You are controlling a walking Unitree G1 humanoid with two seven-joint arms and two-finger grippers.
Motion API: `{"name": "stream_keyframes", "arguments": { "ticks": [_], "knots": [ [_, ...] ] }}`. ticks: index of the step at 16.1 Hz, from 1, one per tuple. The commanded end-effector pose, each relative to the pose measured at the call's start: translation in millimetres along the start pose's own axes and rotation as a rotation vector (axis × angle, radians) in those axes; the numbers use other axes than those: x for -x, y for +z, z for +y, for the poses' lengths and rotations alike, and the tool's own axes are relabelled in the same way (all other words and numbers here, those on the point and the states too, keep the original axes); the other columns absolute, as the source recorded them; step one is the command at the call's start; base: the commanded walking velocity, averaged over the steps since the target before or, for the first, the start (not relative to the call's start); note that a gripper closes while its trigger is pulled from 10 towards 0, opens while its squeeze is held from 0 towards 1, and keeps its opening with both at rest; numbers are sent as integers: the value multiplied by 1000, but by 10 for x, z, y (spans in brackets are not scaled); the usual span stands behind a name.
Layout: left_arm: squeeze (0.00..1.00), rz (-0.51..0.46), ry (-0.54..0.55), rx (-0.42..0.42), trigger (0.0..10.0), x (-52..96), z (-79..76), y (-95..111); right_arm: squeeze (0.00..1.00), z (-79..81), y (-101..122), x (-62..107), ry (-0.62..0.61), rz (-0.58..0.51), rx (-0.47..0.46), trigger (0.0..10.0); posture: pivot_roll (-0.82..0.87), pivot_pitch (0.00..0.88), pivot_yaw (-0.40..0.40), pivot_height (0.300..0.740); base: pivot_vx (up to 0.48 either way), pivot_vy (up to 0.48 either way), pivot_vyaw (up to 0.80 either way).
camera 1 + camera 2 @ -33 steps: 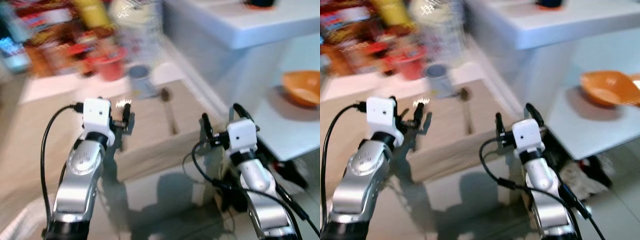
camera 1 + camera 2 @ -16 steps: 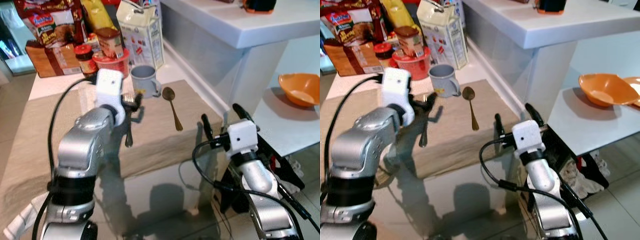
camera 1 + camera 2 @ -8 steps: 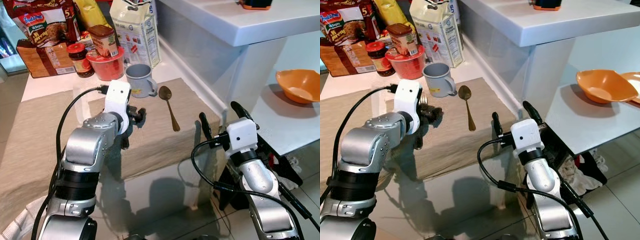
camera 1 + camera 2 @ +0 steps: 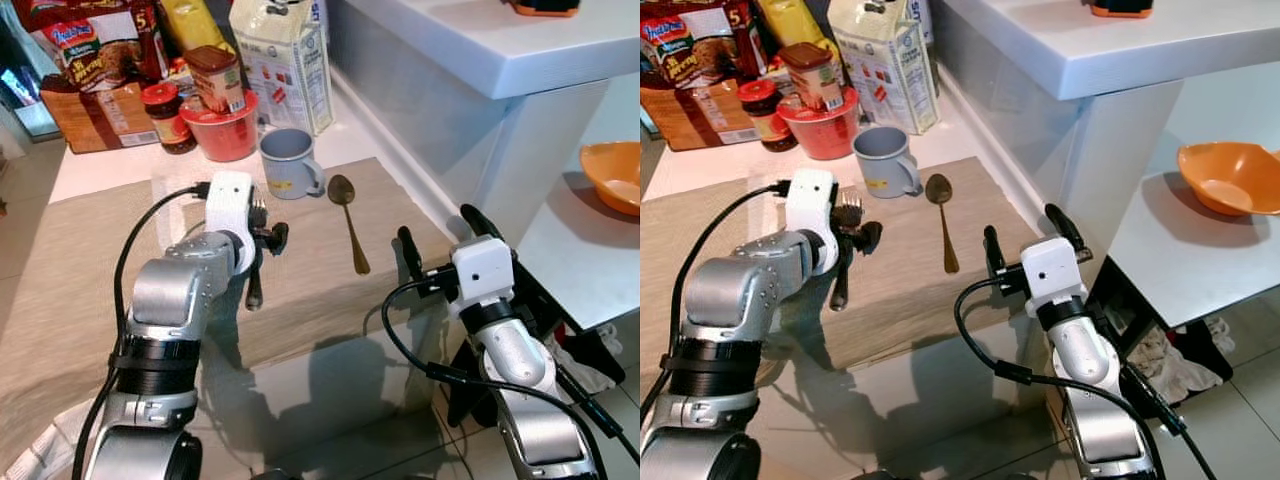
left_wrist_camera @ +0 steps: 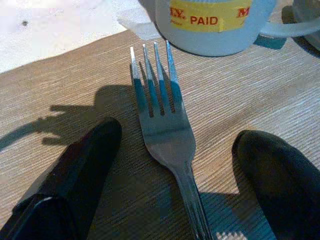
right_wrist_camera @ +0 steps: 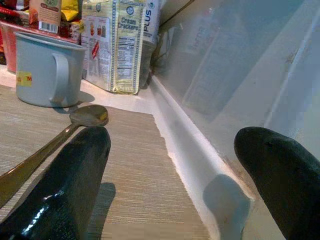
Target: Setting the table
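A silver fork (image 5: 167, 125) lies flat on the beige placemat (image 4: 310, 280), tines toward the grey-blue mug (image 4: 288, 162). My left gripper (image 4: 264, 237) hovers low over the fork, open, one black finger (image 5: 75, 170) on each side of the neck without touching it. A bronze spoon (image 4: 348, 225) rests on the mat to the right of the fork, bowl end near the mug. My right gripper (image 4: 440, 237) stands open at the table's right edge, empty, pointing toward the spoon (image 6: 65, 127) and the mug (image 6: 42, 67).
Behind the mat crowd a bag of cream crackers (image 4: 280, 60), a red bowl (image 4: 225, 135), jars and snack bags. A white counter (image 4: 480, 60) rises at right. An orange bowl (image 4: 1225, 175) sits on a lower white shelf. The table's pale front side shows below the mat.
My left arm has swung forward and down, so its open fingers now straddle the fork. The head view steadied and shifted slightly. The right arm has stayed in place.
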State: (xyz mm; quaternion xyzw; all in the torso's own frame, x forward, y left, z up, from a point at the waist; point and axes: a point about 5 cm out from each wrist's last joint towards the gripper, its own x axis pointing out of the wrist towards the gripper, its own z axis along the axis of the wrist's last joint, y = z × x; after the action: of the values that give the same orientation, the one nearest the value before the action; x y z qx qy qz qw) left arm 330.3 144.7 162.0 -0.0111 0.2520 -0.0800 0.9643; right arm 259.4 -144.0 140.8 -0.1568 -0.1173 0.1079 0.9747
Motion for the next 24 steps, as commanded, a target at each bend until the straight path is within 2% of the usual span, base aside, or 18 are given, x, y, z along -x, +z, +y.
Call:
{"name": "stream_keyframes", "arguments": {
  "ticks": [1, 2, 4, 7, 11, 13, 15, 16, 17, 19, 21, 24],
  "knots": [
    [0, 161, 28, 88, 0, -63, 83, -292, 0, -3, 9, -9, 3, 2, -13, 10000, -114, 0, 87, 740, 0, 0, 0],
    [0, 176, 15, 109, 0, -68, 77, -316, 0, -4, 7, -9, 2, 3, -14, 10000, -114, 0, 87, 740, 0, 0, 0],
    [0, 189, 23, 99, 0, -73, 95, -354, 0, 0, 3, -9, 2, 6, -14, 10000, -111, 0, 88, 740, 0, 0, 0],
    [0, 224, 29, 31, 0, -69, 106, -429, 0, 0, -6, -11, 1, 9, -11, 10000, -109, 0, 89, 740, 0, 0, 0],
    [0, 195, 57, -43, 0, -93, 129, -476, 0, -11, -6, -43, -5, 5, -11, 10000, -109, 0, 88, 740, 0, 0, 0],
    [0, 200, 48, -42, 0, -98, 89, -535, 0, -26, -8, -53, -9, 5, -12, 10000, -110, 0, 85, 740, 0, 0, 0],
    [0, 238, 30, 53, 0, -87, 38, -627, 0, -28, -14, -45, -9, 8, -11, 10000, -112, 0, 82, 740, 0, 0, 0],
    [0, 273, 19, 147, 0, -85, 16, -671, 0, -27, -18, -43, -8, 11, -11, 10000, -112, 0, 82, 740, 0, 0, 0],
    [0, 276, 20, 167, 0, -84, 12, -685, 0, -26, -22, -41, -8, 12, -10, 10000, -112, 0, 83, 740, 0, 0, 0],
    [0, 225, 66, 122, 0, -96, 49, -647, 0, -28, -30, -42, -10, 16, -10, 10000, -113, 0, 82, 740, 0, 0, 0],
    [0, 133, 111, 33, 0, -95, 94, -519, 0, -28, -34, -47, -9, 18, -10, 10000, -111, 0, 81, 740, 0, 0, 0],
    [0, 111, 131, 32, 0, -79, 91, -493, 0, -25, -39, -57, -6, 19, -10, 10000, -105, 0, 75, 740, 0, 0, 0]
  ]
}}
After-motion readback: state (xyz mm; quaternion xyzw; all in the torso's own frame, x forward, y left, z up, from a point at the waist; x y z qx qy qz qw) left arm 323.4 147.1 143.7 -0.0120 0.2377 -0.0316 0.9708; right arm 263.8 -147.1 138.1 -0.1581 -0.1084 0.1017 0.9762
